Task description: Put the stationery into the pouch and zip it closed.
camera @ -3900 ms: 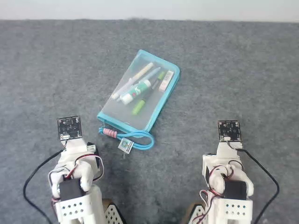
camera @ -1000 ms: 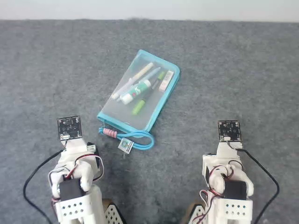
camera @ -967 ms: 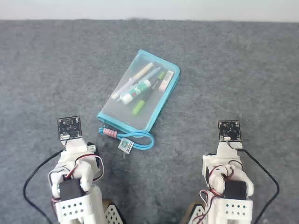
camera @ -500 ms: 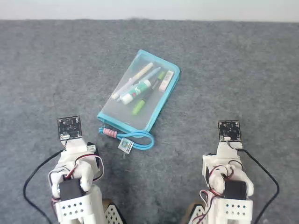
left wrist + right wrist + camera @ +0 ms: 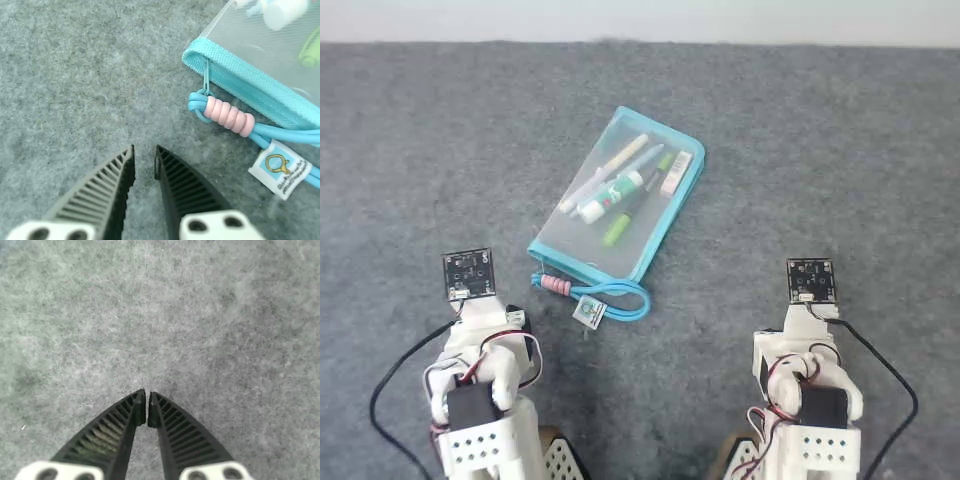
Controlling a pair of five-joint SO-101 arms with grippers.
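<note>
Your left gripper [image 5: 145,150] is hovering narrowly parted near the turquoise-edged translucent pouch [image 5: 620,215]. Your right gripper [image 5: 146,392] is sitting closed, empty.

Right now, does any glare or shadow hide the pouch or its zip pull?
High view: even light, no glare on the pouch, stationery reads through its clear face. Left wrist view: zip pull plainly lit beyond the left tool. Right wrist view: right tool over evenly lit mat, no hard shadow.

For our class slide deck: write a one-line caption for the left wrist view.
Left gripper, slightly open, hovers near the teal pouch and its pink-beaded cord.
</note>
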